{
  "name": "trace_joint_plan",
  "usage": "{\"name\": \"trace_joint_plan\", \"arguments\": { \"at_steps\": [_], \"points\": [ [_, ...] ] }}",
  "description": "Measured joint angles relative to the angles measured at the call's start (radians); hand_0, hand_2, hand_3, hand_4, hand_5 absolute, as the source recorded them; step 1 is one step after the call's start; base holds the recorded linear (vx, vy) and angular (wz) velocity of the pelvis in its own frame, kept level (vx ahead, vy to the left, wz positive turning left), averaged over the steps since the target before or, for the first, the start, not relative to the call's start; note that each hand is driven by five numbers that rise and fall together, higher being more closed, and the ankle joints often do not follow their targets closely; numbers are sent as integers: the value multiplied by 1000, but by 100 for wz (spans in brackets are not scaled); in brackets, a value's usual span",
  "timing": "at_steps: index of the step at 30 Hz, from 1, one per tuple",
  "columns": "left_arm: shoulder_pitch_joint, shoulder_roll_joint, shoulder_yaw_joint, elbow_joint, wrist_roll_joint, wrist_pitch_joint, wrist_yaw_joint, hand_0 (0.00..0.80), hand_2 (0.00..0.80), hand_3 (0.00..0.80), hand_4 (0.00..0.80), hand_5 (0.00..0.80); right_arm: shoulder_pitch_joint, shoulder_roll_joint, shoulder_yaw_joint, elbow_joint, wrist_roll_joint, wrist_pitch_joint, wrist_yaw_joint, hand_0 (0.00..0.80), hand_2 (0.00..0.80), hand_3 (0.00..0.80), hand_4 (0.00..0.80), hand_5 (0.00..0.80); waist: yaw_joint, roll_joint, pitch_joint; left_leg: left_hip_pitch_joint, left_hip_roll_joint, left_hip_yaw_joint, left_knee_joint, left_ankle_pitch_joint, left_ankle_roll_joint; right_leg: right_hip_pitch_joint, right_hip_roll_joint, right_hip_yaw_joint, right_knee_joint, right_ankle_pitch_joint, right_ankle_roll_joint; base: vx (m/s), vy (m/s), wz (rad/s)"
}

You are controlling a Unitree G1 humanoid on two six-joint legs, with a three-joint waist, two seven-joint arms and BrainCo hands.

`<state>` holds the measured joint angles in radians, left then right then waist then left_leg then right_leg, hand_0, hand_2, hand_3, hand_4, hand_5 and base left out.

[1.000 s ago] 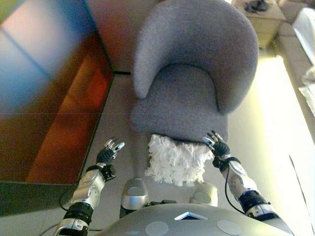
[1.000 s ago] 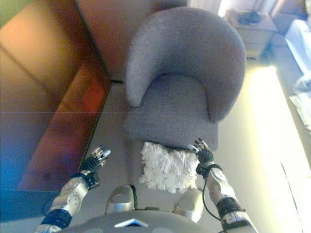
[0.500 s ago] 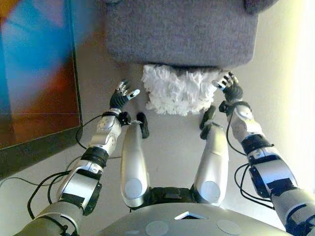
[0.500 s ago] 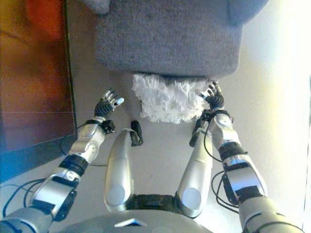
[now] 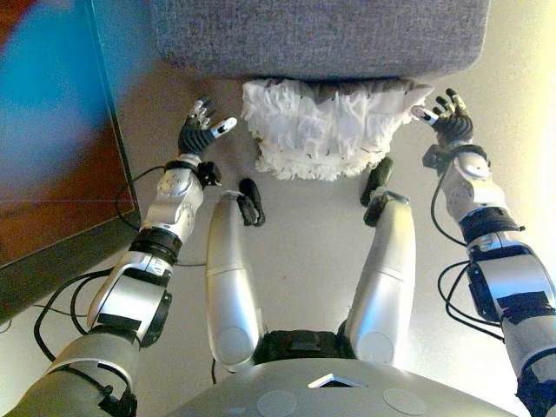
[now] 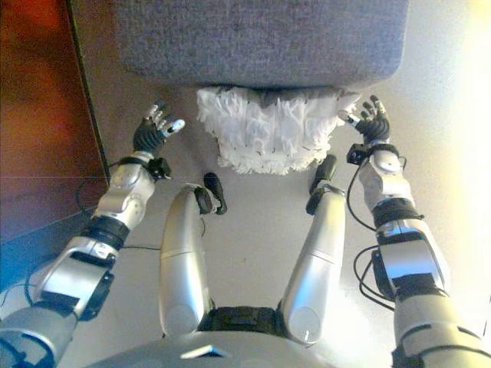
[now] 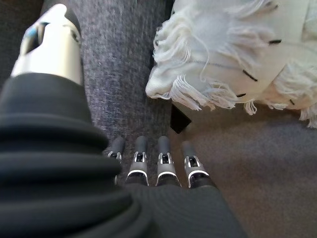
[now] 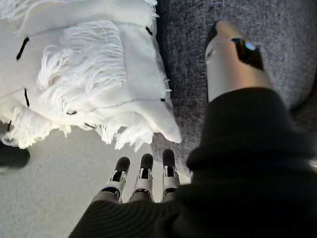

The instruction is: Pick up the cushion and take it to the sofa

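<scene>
Spread as wide as a second ago: left hand [image 5: 201, 132] and right hand [image 5: 447, 117], fingers apart and empty. Flanking white cushion [image 5: 326, 126], on floor against grey chair's [image 5: 317, 35] front edge. Best squeezing both sides evenly before lifting.

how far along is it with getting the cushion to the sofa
Early stage. Done: both hands are placed either side of the white fringed cushion, which lies on the floor against the grey seat. In hand: left hand and right hand are open, neither touching it. Left: close in, grip, lift and carry it.
</scene>
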<state>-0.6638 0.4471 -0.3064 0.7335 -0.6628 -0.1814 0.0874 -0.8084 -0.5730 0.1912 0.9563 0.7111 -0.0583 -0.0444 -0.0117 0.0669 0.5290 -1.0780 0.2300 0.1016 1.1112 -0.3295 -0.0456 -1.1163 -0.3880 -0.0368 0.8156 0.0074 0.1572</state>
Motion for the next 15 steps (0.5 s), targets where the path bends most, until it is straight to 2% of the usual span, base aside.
{"name": "trace_joint_plan", "arguments": {
  "at_steps": [7, 13, 15],
  "points": [
    [-104, 81, -37, 52, -32, 47, -24, 0, 0, 0, 0, 0, -122, -37, 55, 55, 11, 47, 94, 0, 0, 0, 0, 0, -2, 2, 1, -133, 9, -30, 117, -24, 0, -141, 0, 34, 135, -36, -7, 40, -37, 1],
    [-207, 103, -105, 70, -69, 89, -98, 0, 0, 0, 0, 0, -213, -58, 96, 115, 23, 90, 148, 0, 0, 0, 0, 0, -6, 2, 1, -199, 10, -40, 140, -24, -1, -209, 2, 42, 165, -42, -10, 41, -31, 1],
    [-236, 104, -107, 80, -70, 107, -119, 0, 0, 0, 0, 0, -226, -67, 100, 118, 26, 98, 170, 0, 0, 0, 0, 0, -9, 2, 1, -215, 10, -41, 143, -24, -1, -224, 1, 42, 172, -41, -15, 44, -47, 2]
  ]
}}
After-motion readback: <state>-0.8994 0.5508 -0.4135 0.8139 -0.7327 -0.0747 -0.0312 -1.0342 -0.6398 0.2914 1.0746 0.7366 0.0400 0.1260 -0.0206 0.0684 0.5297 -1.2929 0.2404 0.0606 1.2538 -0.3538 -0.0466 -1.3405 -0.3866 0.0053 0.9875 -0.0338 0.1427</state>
